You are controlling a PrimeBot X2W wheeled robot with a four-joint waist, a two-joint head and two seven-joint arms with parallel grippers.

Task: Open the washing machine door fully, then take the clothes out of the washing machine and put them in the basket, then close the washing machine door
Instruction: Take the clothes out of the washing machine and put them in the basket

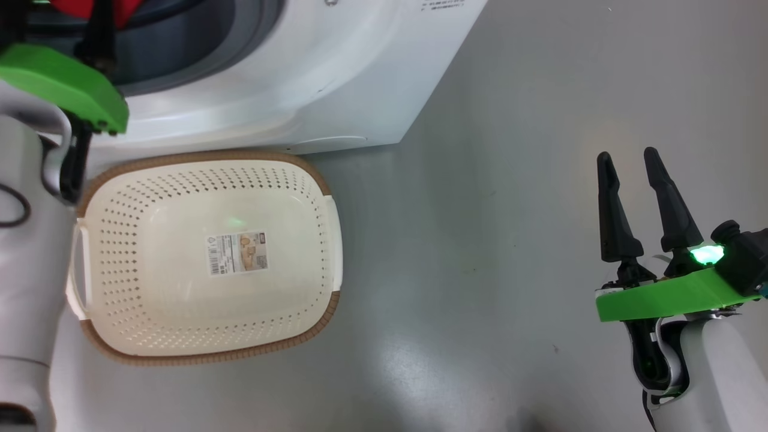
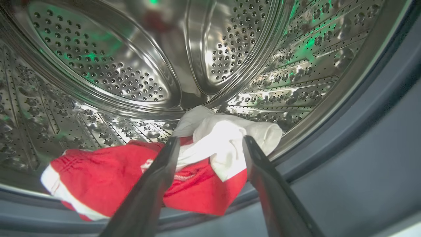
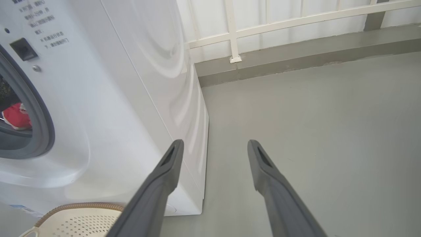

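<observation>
Reaching into the washing machine (image 1: pixel 312 78) with the left gripper (image 2: pixel 210 140), at the upper left of the head view. Fingers spread wide, pinching nothing.

In the left wrist view, dead ahead at lower centre: the clothes (image 2: pixel 108 177), heaped on the floor of the perforated drum (image 2: pixel 98 65), just behind the grey rubber ring (image 2: pixel 361 158). White cloth bunched right between the two fingertips; whether touching them, impossible to tell. Red garment stretched from lower left to centre, long axis running across the fingers rather than along them.

Right gripper (image 1: pixel 627 154) at the lower right of the head view, likewise spread and empty, over bare floor (image 1: pixel 480 240), well apart from the drum mouth. Clearly the farther of the two.

Basket (image 1: pixel 204 157) at centre left of the head view, on the floor just in front of the machine, below the left arm, with a paper label (image 1: pixel 237 253) on its bottom.

Likely needed next: a short push forward with the left arm, then a squeeze across the bunched cloth, then a lift down to the basket.
</observation>
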